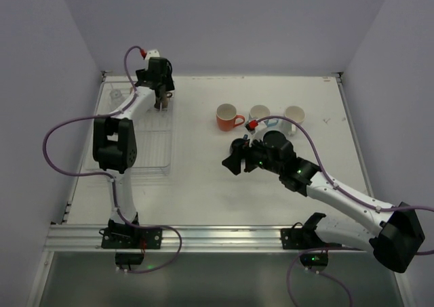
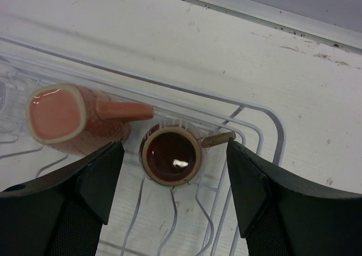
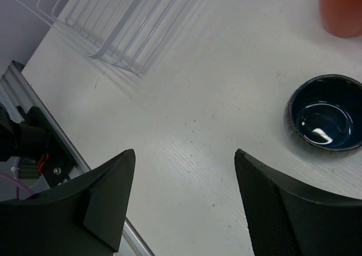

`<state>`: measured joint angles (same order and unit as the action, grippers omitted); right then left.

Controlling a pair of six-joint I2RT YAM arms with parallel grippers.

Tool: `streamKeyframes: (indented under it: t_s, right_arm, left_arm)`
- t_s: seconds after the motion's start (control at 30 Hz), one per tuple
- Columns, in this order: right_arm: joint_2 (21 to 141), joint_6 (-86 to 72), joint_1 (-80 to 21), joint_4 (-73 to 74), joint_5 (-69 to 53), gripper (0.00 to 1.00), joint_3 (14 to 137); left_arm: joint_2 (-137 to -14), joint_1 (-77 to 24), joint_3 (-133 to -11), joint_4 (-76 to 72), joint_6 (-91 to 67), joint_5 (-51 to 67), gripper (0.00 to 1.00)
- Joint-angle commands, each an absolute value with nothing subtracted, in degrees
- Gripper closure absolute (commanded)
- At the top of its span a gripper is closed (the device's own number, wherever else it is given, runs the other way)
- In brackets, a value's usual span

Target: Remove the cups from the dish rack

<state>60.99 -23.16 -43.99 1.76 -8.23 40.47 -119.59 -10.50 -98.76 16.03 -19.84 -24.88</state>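
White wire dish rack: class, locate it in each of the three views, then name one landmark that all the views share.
Top external: the white wire dish rack lies at the left, beneath the left arm.
Left wrist: the rack fills the lower left.
Right wrist: the rack sits in the top left corner.
Shared landmark: the white table.

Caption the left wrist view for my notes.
Left gripper open astride an upside-down dark brown cup in the wire dish rack, a salmon pink cup standing upside down beside it.
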Motion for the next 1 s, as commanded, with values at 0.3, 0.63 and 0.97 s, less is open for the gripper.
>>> streamKeyframes:
  t_s: [0.3,0.63,0.97]
  right_arm:
    - [59.8,-23.6,-44.2,-1.3,-8.6,0.27,40.4]
    - [59.8,-24.0,-44.2,-0.7,-9.5,0.27,42.8]
    - [63.0,-31.0,-44.2,-8.5,-16.6,0.26,48.7]
  left_arm:
    - [-122.9,-9.4,-100.4,11.6,-20.1,-23.6,0.32]
    - [-118.2,-8.9,-98.4,10.7,-20.2,-22.2,0.83]
    - [-99.4,-8.8,-93.0,11.3,-22.7,-16.6,0.92]
